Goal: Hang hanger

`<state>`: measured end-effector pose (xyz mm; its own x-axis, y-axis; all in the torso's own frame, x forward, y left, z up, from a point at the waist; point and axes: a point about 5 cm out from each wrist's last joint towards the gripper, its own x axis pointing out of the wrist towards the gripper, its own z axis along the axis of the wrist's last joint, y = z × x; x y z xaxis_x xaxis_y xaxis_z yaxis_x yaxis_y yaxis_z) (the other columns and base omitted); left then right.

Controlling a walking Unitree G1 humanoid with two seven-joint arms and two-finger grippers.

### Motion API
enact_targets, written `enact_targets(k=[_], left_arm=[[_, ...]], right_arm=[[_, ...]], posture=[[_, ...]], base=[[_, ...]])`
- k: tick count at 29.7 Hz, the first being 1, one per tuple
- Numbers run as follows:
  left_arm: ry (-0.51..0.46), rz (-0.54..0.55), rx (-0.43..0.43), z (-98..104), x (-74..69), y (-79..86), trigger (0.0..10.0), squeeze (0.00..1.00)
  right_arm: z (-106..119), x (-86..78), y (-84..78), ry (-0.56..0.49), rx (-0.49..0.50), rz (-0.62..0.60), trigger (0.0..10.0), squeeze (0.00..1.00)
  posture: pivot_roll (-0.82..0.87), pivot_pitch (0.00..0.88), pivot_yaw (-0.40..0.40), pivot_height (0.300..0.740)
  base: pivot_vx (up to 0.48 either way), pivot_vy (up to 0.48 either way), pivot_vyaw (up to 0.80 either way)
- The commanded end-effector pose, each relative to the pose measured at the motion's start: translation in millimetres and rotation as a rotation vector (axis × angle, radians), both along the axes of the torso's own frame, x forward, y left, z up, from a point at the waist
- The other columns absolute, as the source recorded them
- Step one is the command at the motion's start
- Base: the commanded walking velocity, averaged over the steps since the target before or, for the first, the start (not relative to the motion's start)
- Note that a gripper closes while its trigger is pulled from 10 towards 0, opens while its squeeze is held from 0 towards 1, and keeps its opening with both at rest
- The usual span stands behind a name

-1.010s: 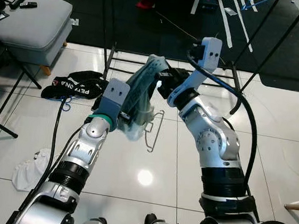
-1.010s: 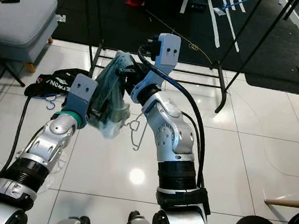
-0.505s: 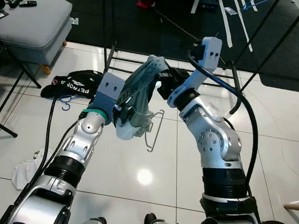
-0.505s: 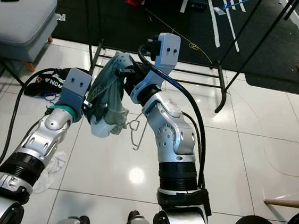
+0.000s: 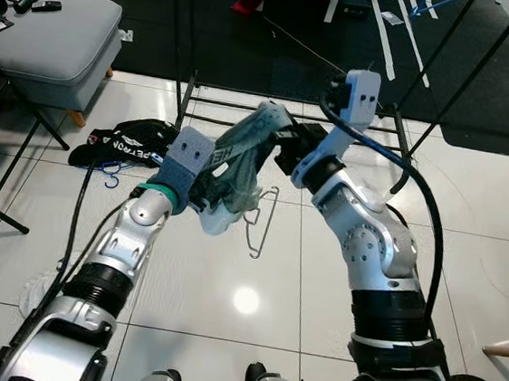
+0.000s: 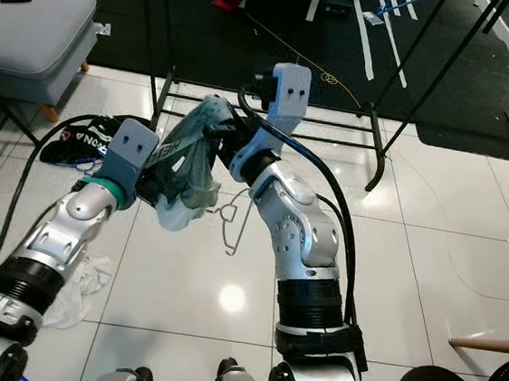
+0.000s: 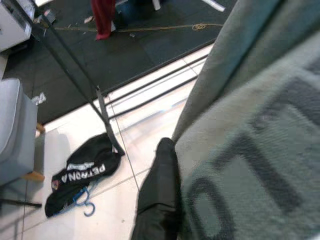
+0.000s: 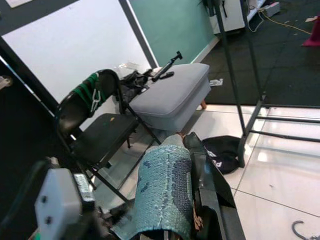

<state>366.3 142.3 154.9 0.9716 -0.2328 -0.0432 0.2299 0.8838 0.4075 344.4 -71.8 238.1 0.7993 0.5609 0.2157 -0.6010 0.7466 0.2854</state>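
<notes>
Near the centre of the frame, both arms meet over a white tiled floor [image 5: 470, 222], holding up a teal-green garment [image 5: 235, 163] between them. The right gripper [image 5: 282, 141] has its fingers clamped on the garment's upper end, which drapes over one finger [image 8: 200, 172] in the right wrist view. The left gripper [image 5: 206, 202] is buried in the cloth lower down; whether its fingers [image 7: 159, 197] are together or apart cannot be told. A wire hanger [image 5: 260, 223] hangs just below the garment, to the right of the left gripper, its hook at the upper end. Behind the arms stands the black base of a clothes rack [image 5: 187, 102]. At upper left sit a grey ottoman [image 5: 52, 33] and a black garment [image 5: 128, 141] on the floor; a white cloth [image 5: 43, 291] lies at lower left.
</notes>
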Motion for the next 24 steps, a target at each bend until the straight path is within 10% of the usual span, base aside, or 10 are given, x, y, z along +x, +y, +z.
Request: enact_targets(k=[1,17,24], left_arm=[[0.023,-0.021,0.024,-5.0,-3.4,-1.0,0.0,0.0],[0.03,-0.184,0.141,35.4,-12.8,14.9,0.0,0.0],[0.118,-0.361,0.166,34.1,-31.4,-7.1,0.0,0.0]], right_arm=[[-5.6,-0.9,-2.5,0.009,-0.002,-0.007,0.0,0.0],[-65.8,-11.7,-26.6,-0.03,-0.434,-0.016,0.0,0.0],[-80.6,-12.1,-22.7,0.037,-0.381,-0.021,0.0,0.0]], posture=[[-0.04,0.127,-0.007,0.74],[-0.03,0.13,0.003,0.74],[-0.02,0.123,0.006,0.74]], base=[[0.0,0.0,0.0],[0.0,0.0,0.0],[0.0,0.0,0.0]])
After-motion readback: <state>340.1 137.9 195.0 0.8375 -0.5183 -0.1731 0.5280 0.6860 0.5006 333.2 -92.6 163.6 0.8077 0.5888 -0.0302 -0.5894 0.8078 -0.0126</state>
